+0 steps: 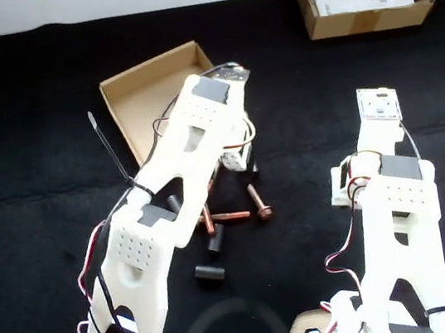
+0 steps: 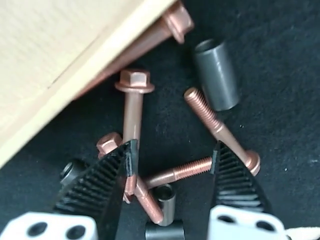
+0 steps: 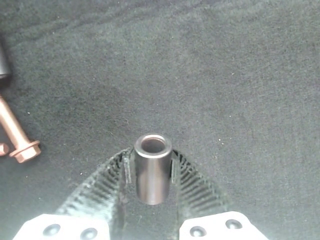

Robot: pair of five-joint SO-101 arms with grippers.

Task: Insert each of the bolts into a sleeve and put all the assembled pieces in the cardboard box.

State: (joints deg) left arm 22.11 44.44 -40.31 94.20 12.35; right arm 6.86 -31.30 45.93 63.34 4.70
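Observation:
Several copper bolts [image 1: 259,200] and dark grey sleeves [image 1: 209,273] lie loose on the black mat beside the open cardboard box [image 1: 124,93]. My left gripper [image 2: 172,150] hangs open just over the pile, its jaws either side of a bolt [image 2: 180,171] and a small sleeve [image 2: 165,200]. Close by are a hex-head bolt [image 2: 132,107], another bolt [image 2: 220,130] and a larger sleeve [image 2: 216,75]. The box wall [image 2: 60,60] covers part of one bolt. My right gripper [image 3: 150,160] is shut on a sleeve [image 3: 152,172], bore facing the camera, above bare mat, with a bolt [image 3: 17,135] off to one side.
A second cardboard box [image 1: 317,14] holding a printed sheet stands at the back right. A black cable tie [image 1: 106,146] sticks up by the left arm. Open mat lies between the two arms and along the left side.

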